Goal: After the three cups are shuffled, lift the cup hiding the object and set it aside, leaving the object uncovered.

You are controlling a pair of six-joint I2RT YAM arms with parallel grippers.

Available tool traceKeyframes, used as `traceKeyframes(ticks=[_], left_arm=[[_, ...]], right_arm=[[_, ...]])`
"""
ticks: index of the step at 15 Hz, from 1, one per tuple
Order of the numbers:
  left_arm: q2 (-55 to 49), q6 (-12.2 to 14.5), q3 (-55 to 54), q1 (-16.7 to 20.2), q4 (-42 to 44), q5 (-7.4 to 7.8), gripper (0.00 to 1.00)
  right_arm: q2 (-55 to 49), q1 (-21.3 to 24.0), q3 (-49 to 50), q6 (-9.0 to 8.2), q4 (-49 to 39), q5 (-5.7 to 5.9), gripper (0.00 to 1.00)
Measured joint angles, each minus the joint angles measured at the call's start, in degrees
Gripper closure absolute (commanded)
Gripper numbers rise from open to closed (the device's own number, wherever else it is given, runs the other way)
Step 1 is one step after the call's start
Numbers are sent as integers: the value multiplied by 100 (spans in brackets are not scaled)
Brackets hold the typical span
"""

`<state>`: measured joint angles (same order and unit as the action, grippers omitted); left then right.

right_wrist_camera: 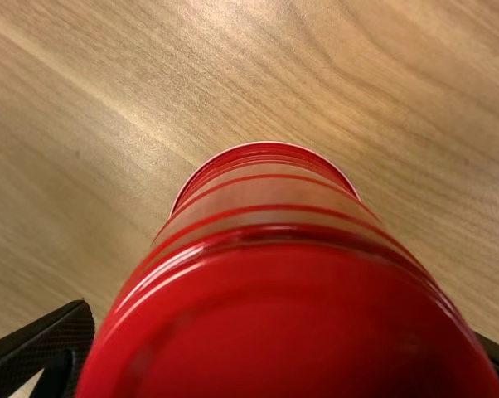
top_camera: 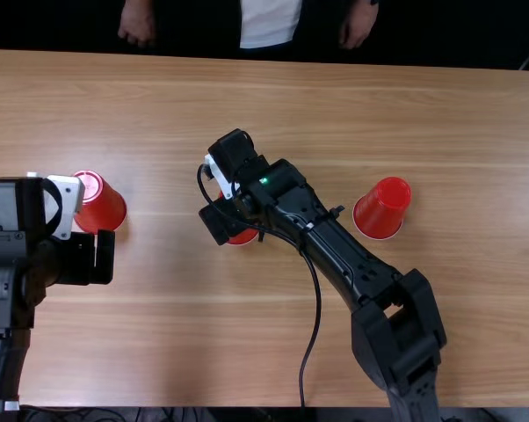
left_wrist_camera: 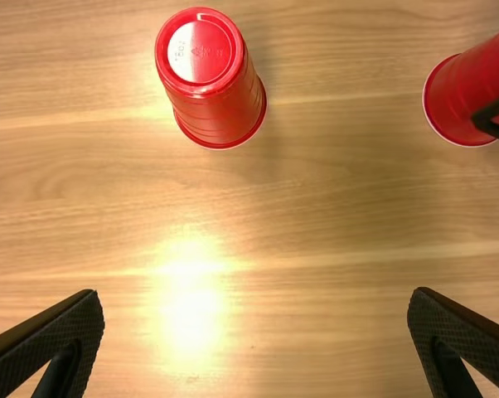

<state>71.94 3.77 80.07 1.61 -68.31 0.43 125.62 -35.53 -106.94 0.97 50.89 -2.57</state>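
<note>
Three red cups stand upside down in a row on the wooden table [top_camera: 273, 105]. My right arm reaches across to the middle cup [top_camera: 242, 236]. My right gripper [top_camera: 234, 227] is open, one finger on each side of that cup. In the right wrist view the cup [right_wrist_camera: 274, 249] rises between the right gripper [right_wrist_camera: 283, 340] fingers. The left cup [top_camera: 97, 204] stands just beyond my left gripper [top_camera: 80, 259], which hangs open above bare wood. In the left wrist view the left gripper [left_wrist_camera: 249, 348] is short of the left cup [left_wrist_camera: 210, 79] and the middle cup [left_wrist_camera: 461, 95]. The right cup [top_camera: 383, 208] stands alone.
The right arm's links [top_camera: 361, 272] and its black cable [top_camera: 315, 308] run diagonally from the near edge to the table's middle. Bare wood lies between the cups and along the table's far half.
</note>
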Motion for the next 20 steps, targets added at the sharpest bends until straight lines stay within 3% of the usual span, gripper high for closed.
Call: traceKeyframes(ticks=[2,5,12,16,20], left_arm=[[57,0,-33,0,11,-2,0],[59,2,-33,0,11,0,0],[59,2,-33,0,9,0,0],[59,-2,-33,0,9,0,0],[59,0,-33,0,4,0,0]], right_arm=[[0,0,0,0,0,2,79],[0,0,0,0,0,2,99],[-170,4,2,-13,20,0,100],[-1333,127,177,-44,0,-26,99],[-2402,693,1003,-66,-13,-17,99]])
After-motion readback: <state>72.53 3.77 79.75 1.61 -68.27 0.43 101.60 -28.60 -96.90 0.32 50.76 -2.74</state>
